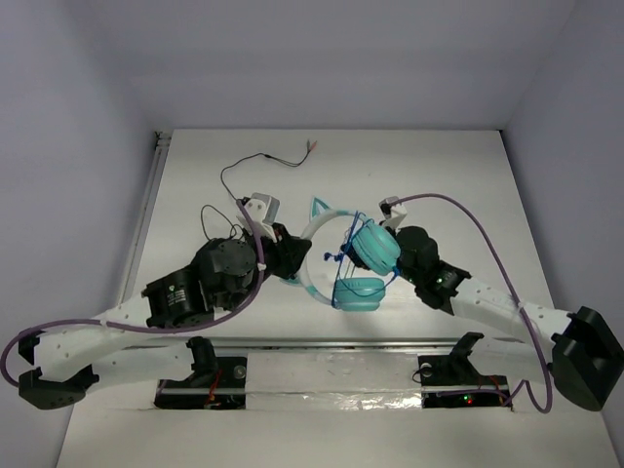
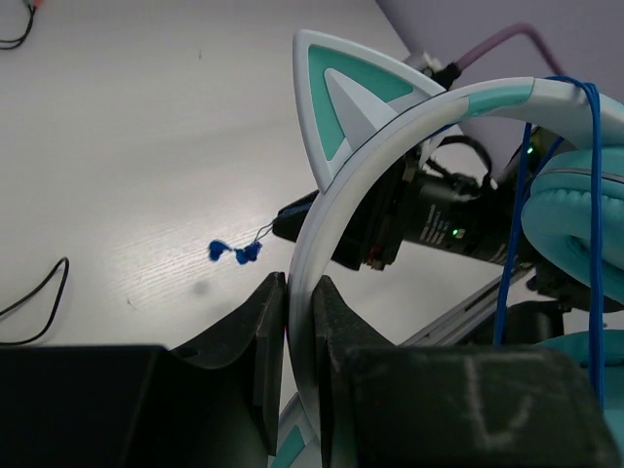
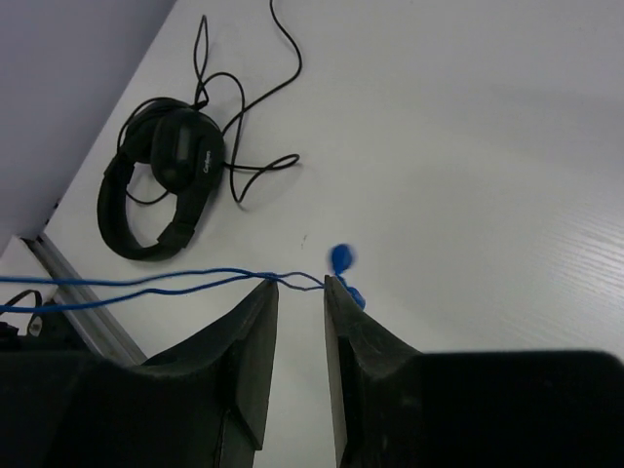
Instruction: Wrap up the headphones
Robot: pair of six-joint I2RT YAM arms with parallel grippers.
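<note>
The teal headphones (image 1: 358, 291) are held off the table between the two arms, with one round cup (image 1: 375, 246) up at the right. My left gripper (image 2: 300, 285) is shut on the pale headband (image 2: 390, 146), just below a cat-ear point (image 2: 346, 93). The thin blue cord (image 2: 512, 244) hangs over the band in loops. My right gripper (image 3: 300, 283) is open, and the blue cord (image 3: 146, 283) lies across its fingertips. The cord's knotted blue end (image 3: 341, 258) dangles just past the right finger. That end also shows in the left wrist view (image 2: 234, 253).
A loose thin black wire (image 1: 263, 161) with a reddish tip lies at the back of the white table (image 1: 439, 175). A pair of black headphones (image 3: 161, 185) with its own black cord lies near the table's left edge. Purple robot cables (image 1: 487, 234) arc over both arms.
</note>
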